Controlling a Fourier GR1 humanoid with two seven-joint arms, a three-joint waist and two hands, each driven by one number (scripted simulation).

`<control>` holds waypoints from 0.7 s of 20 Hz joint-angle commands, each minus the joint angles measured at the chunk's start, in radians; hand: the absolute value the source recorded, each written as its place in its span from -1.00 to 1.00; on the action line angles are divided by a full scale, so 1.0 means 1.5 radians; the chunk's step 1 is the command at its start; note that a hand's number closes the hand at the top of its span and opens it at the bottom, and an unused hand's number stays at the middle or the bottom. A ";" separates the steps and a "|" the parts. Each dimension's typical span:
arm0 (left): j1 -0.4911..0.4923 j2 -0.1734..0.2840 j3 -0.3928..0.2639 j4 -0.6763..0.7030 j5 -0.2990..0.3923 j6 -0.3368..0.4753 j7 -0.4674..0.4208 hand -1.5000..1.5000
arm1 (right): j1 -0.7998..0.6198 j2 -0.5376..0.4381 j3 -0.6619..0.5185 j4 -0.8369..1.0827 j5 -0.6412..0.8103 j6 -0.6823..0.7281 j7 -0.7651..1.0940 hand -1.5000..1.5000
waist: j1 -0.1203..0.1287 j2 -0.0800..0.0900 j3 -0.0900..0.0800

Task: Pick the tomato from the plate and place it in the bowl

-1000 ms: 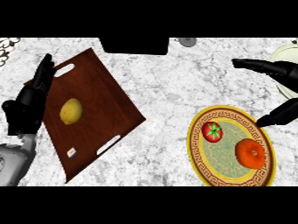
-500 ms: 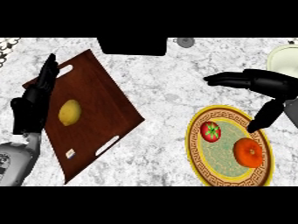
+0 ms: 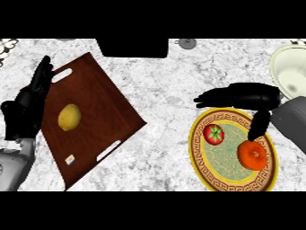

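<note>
The tomato (image 3: 214, 134) lies on the upper left part of the gold-rimmed plate (image 3: 203, 168), red with a green stalk end, and nothing touches it. The right hand (image 3: 248, 95) hangs over the plate's upper edge: its fingers (image 3: 212, 95) stretch out to the left, above the tomato in the head view, and its thumb (image 3: 258, 126) points down toward the plate, to the tomato's right and just above the orange fruit (image 3: 252, 155) that lies beside it. The tomato therefore sits in the open span between fingers and thumb, apart from both. The hand is spread wide and holds nothing. Its grey forearm (image 3: 302, 128) comes in from the right edge, slanting across the lower side of the pale bowl (image 3: 301, 67), which stands at the upper right, near the plate but apart from it. Compared with half a second ago, the right hand has come down and leftward, so that the fingers now reach past the plate's rim and the thumb lies over the plate. The left hand (image 3: 28, 103) rests at the left edge of the wooden tray (image 3: 109, 112), fingers straight and pointing up, holding nothing, much as it did before; a yellow lemon (image 3: 70, 117) lies on the tray.
</note>
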 commanded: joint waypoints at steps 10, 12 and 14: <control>0.052 -0.041 0.022 -0.010 -0.032 -0.015 -0.029 0.00 | 0.007 0.091 0.004 0.114 0.141 0.002 -0.042 -1.00 | -0.009 -0.002 0.000; 0.000 -0.025 0.041 0.013 -0.027 -0.035 0.003 0.00 | 0.000 0.153 0.023 0.149 0.170 -0.014 -0.008 -1.00 | -0.009 -0.001 0.000; 0.022 -0.065 0.013 0.014 -0.065 -0.006 -0.017 0.00 | -0.004 0.133 0.003 0.166 0.182 -0.015 -0.055 -1.00 | -0.011 -0.002 0.000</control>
